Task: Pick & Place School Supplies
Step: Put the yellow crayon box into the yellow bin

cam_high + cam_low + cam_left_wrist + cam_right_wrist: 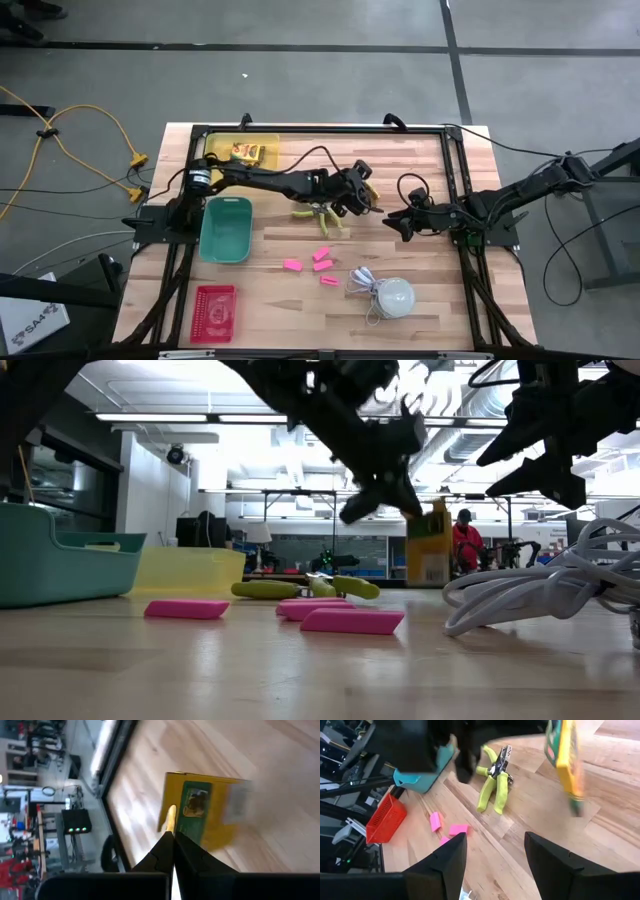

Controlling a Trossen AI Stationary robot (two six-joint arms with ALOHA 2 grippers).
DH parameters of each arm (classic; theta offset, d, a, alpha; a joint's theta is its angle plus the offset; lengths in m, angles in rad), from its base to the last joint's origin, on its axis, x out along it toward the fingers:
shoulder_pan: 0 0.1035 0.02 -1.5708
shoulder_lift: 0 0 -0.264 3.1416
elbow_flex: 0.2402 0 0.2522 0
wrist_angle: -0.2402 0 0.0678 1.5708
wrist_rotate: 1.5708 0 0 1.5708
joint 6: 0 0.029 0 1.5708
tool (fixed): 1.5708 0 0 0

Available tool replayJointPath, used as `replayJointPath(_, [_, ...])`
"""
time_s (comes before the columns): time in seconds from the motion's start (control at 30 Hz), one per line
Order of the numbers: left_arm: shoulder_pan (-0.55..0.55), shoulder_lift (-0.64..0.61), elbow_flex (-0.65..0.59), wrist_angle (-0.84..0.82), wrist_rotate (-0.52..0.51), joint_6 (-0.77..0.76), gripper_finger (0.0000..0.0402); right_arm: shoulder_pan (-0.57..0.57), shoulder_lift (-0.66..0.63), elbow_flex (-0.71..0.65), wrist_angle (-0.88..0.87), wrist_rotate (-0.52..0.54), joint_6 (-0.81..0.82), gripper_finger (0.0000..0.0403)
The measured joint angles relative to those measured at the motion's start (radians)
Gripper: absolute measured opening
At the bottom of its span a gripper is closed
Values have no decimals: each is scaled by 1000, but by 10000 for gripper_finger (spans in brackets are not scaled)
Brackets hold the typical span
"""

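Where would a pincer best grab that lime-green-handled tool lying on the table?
Probably across one lime-green handle of the tool, coming straight down from above. It lies flat on the wood with its handles splayed apart, so each is a narrow bar with free space beside it. The left pincer, shut on a box, looks nearest.

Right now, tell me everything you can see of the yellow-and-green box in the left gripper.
The yellow-and-green box is small and flat, like printed cardboard: yellow with a green panel bearing a small picture. The left gripper is shut on one edge, so it hangs lifted clear of the wooden table, near mid-table just beyond the lime-green-handled tool. In the low view it stands upright in the air. The right wrist view shows it edge-on and tilted. Nothing but the gripper touches it.
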Motion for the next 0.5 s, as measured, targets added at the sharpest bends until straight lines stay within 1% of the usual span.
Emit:
replayJointPath(0.23, [6,-121,2,-81,1,-141,0,0,0,0,0,2,-6,190])
replayJointPath(0.37, [46,-196,2,-195,5,-307,0,0,0,0,3,2,-6,190])
replayJointPath(0.5, [100,-262,2,-324,-16,-468,0,0,0,0,2,2,-11,190])
